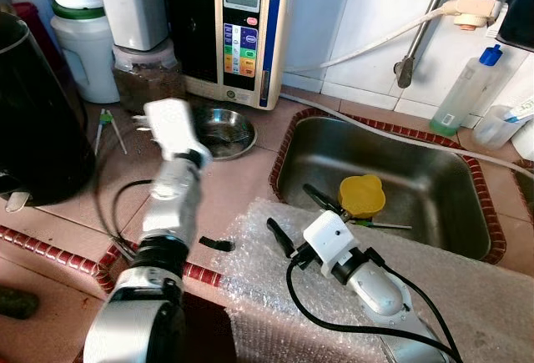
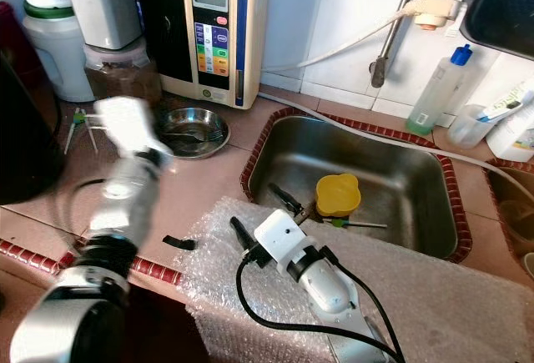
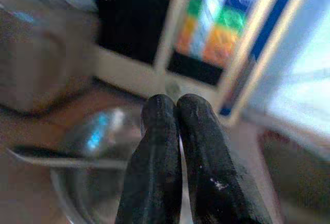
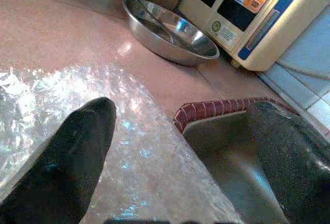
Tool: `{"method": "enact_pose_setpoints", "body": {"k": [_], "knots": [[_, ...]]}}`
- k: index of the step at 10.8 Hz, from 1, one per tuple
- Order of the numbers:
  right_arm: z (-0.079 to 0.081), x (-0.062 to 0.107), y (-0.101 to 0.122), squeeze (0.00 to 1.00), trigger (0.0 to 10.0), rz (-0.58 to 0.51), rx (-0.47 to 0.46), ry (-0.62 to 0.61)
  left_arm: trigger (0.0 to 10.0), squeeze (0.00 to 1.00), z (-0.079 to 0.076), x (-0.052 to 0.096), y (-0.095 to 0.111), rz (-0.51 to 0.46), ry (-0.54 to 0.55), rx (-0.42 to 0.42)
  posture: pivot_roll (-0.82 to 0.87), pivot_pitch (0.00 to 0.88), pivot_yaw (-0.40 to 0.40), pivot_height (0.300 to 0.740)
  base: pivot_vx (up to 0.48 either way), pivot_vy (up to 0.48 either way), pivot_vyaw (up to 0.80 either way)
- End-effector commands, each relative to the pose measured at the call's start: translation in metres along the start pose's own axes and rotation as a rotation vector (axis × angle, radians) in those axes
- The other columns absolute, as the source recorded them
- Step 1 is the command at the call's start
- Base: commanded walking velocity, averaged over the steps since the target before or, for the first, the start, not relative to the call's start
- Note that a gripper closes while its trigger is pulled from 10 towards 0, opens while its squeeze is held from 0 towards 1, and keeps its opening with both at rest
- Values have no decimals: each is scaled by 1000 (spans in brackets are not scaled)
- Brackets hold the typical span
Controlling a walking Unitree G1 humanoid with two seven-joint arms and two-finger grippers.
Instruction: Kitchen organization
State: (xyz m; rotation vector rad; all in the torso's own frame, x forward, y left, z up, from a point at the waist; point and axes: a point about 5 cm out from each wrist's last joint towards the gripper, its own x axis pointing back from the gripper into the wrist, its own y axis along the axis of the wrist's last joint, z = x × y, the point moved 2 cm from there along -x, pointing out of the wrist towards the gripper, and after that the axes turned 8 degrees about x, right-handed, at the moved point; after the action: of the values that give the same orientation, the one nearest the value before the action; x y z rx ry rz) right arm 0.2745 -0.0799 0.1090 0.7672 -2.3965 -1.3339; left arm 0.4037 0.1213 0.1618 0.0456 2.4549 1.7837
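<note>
A tiled kitchen desk [image 1: 242,175] with a steel sink [image 1: 417,171] set into it, seen from the robot's head. The left gripper [image 3: 175,112] is raised above the desk, its two black fingers pressed together and holding nothing. Just beyond and below the fingertips sits a small steel bowl [image 1: 221,132] in front of a cream water purifier [image 1: 246,33]. A thin utensil [image 3: 56,154] lies across the bowl; the blurred wrist view does not show what kind it is. The bowl looks like the likely target, and the left arm is clearly the nearer one.

The right gripper [image 1: 302,211] rests low over a sheet of bubble wrap [image 1: 275,279] at the sink's near edge, fingers spread wide and empty, pointing toward the bowl but well apart from it. A yellow object [image 1: 361,195] sits in the sink basin.
</note>
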Motion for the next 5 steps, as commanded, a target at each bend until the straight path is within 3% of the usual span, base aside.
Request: {"method": "enact_pose_setpoints", "body": {"k": [1, 2, 5], "knots": [[-5, 1, -2, 1000, 10000, 11, 18, -7, 10000, 0, -6, -2, -6, 42, -21, -27, 122, 0, -57, 740, 0, 0, 0], [-5, 3, -2, 1000, 10000, 15, 23, -8, 10000, 0, -12, -3, -14, 98, -30, -58, 115, 0, -56, 740, 0, 0, 0], [-6, 5, -1, 1000, 10000, 18, 27, -12, 10000, 0, -7, -8, -28, 241, 45, -175, 105, 0, -51, 740, 0, 0, 0]]}}
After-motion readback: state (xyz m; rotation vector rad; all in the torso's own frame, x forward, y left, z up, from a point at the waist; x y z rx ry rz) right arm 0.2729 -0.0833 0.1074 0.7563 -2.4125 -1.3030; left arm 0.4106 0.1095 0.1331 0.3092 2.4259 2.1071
